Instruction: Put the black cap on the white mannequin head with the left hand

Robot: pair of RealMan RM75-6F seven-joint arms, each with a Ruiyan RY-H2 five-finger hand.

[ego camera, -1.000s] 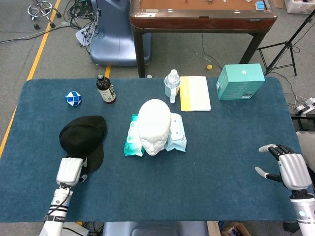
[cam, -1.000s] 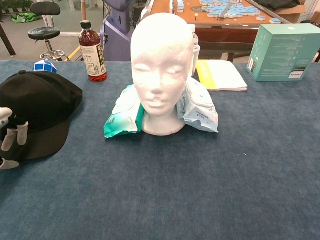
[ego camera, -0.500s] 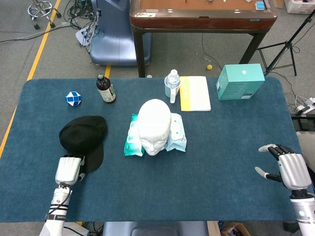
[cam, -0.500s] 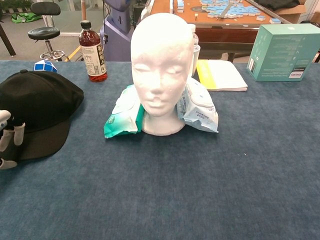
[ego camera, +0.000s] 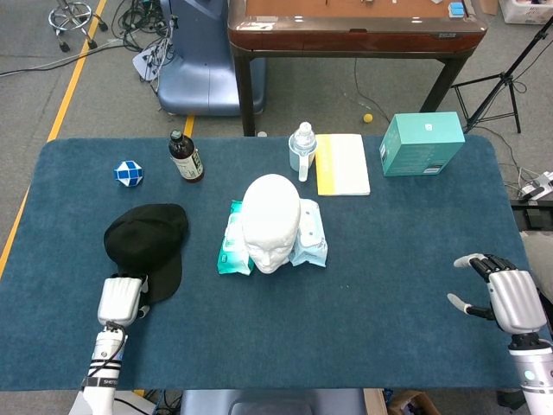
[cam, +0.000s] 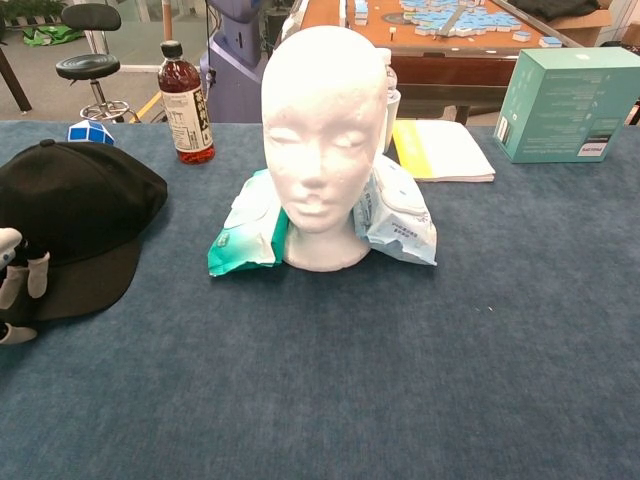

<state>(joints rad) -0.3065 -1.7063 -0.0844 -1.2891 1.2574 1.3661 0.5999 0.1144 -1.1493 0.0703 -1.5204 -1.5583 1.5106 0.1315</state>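
Observation:
The black cap (ego camera: 147, 240) lies flat on the blue table at the left, brim toward me. In the chest view the black cap (cam: 75, 225) fills the left side. My left hand (ego camera: 121, 300) sits at the brim's near edge, and its fingers (cam: 22, 280) hang apart over the brim at the frame's left border without gripping it. The white mannequin head (ego camera: 271, 221) stands upright mid-table, face toward me; the chest view shows the same white mannequin head (cam: 322, 140) to the right of the cap. My right hand (ego camera: 510, 298) hovers open and empty at the near right edge.
Two wet-wipe packs (ego camera: 232, 244) lean against the head's base. Behind stand a dark bottle (ego camera: 185, 156), a clear water bottle (ego camera: 301, 149), a yellow notebook (ego camera: 342, 163) and a teal box (ego camera: 422, 143). A blue-white cube (ego camera: 127, 172) lies at the far left.
My left hand has slipped slightly back toward the near left edge, showing less in the chest view. The cap and the right hand have stayed put.

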